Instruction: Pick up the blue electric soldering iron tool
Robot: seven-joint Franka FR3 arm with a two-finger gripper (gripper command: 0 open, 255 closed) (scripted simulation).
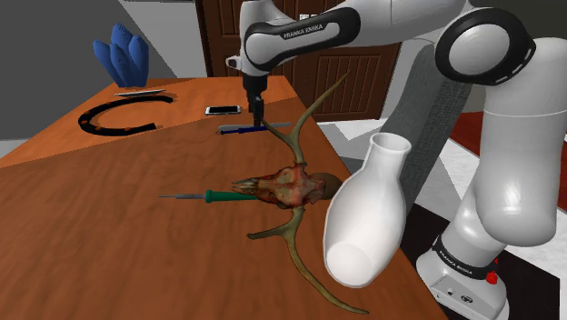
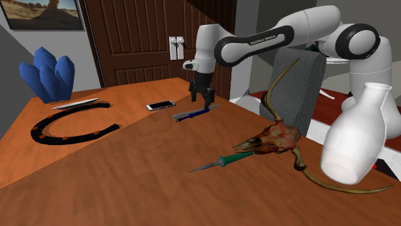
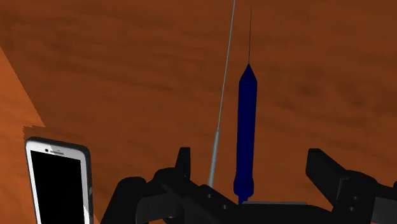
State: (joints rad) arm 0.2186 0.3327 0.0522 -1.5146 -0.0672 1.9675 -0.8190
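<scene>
The blue soldering iron [image 1: 238, 130] [image 2: 193, 115] lies flat on the brown wooden table [image 1: 109, 236], near its far edge. My black gripper [image 1: 257, 116] [image 2: 202, 96] hangs just above the iron's blue handle, pointing down. In the wrist view the gripper [image 3: 250, 154] is open: its fingers [image 3: 183, 159] stand wide apart on either side of the blue iron [image 3: 245, 127] without touching it. A thin grey rod [image 3: 222, 95] lies alongside the iron.
A white phone [image 1: 223, 110] [image 2: 160, 104] [image 3: 57, 181] lies close beside the iron. Nearer the stand are a green-handled soldering iron [image 1: 223, 195] [image 2: 225, 160], an antlered skull [image 1: 291, 185] and a white vase [image 1: 368, 223]. A black open ring [image 1: 123, 118] and blue crystals [image 1: 123, 55] sit at the shoulder view's far left.
</scene>
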